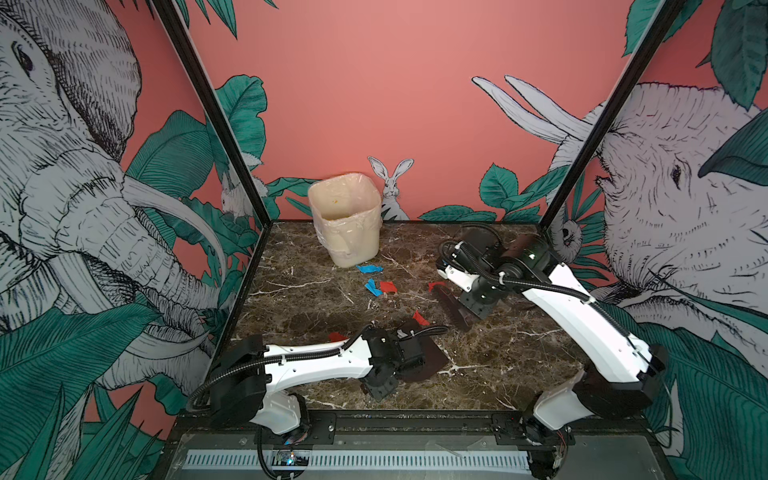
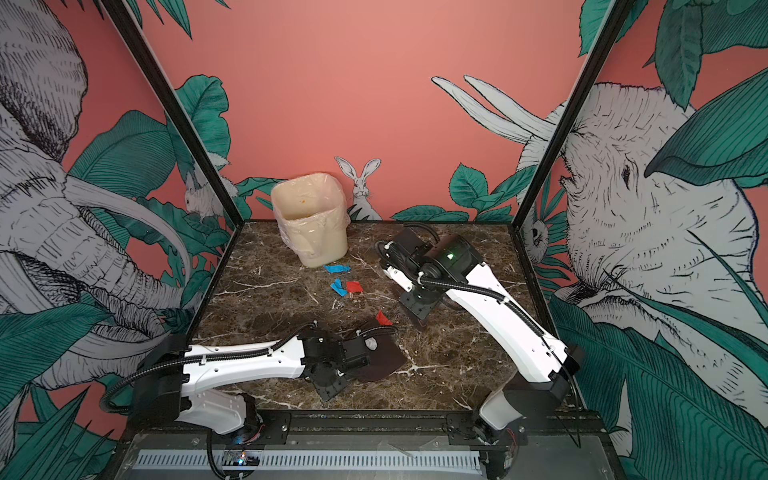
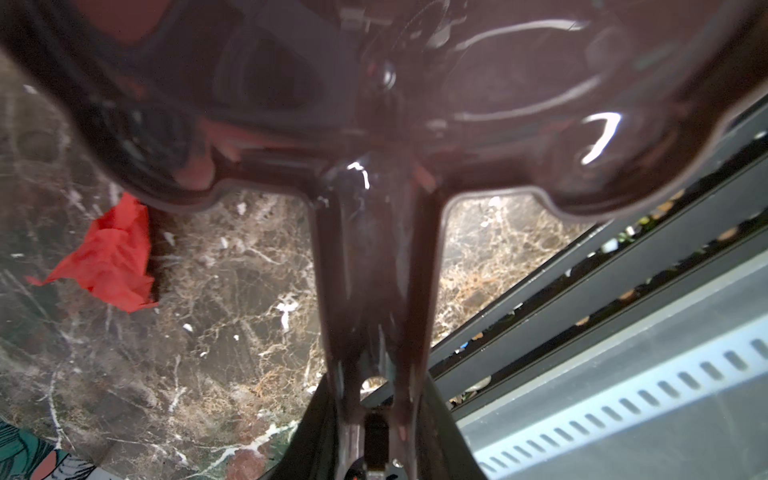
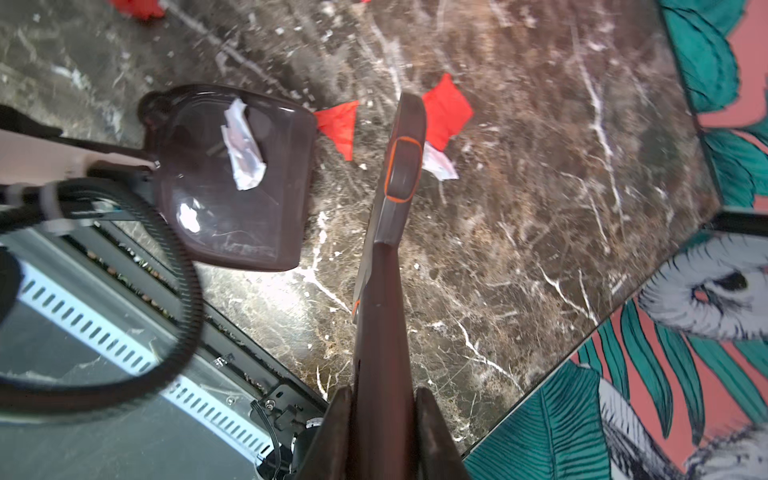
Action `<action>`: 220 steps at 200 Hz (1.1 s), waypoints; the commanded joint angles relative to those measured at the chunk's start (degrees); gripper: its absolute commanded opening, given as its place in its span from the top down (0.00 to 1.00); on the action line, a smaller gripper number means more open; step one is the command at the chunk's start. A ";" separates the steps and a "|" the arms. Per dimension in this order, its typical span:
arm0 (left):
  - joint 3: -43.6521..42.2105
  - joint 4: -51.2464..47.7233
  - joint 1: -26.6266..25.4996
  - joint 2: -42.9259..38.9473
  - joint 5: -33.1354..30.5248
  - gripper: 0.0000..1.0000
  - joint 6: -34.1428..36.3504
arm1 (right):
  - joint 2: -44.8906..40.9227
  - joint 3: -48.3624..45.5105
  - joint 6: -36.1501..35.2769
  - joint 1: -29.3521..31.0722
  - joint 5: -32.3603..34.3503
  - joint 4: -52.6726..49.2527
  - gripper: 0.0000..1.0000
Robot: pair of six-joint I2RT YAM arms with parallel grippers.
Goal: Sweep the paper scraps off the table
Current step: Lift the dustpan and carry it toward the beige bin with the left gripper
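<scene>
My left gripper (image 3: 376, 399) is shut on the handle of a dark brown dustpan (image 1: 428, 359) that lies on the table (image 1: 498, 357) at the front. One white paper scrap lies inside the pan. My right gripper (image 4: 380, 399) is shut on the handle of a dark brush (image 4: 401, 166), which is held above the table to the right of the pan. A red scrap (image 4: 446, 110) and a white one (image 4: 438, 164) lie below the brush head, and another red scrap (image 4: 338, 126) lies at the pan's lip. Blue scraps (image 1: 369, 269) and a red one (image 1: 388, 286) lie farther back. One more red scrap (image 3: 112, 262) lies to the left of the pan.
A cream plastic-lined bin (image 1: 345, 220) stands at the back of the table, left of centre, close to the blue scraps. Patterned walls close in the left, right and back sides. A black frame (image 1: 415, 415) edges the front, with both arm bases mounted on it.
</scene>
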 commanded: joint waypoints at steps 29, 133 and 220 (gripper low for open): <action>5.23 -5.24 0.98 -7.73 -8.06 1.00 -3.47 | -8.47 -8.38 2.82 -8.70 -4.62 7.05 1.00; 15.30 -20.16 19.77 -14.70 -8.08 1.00 -2.14 | -11.86 -13.73 1.51 -13.38 -13.16 11.55 1.00; 23.16 -26.22 36.01 -17.83 -12.84 1.00 1.37 | -12.56 -15.94 -0.32 -15.19 -16.15 13.54 1.00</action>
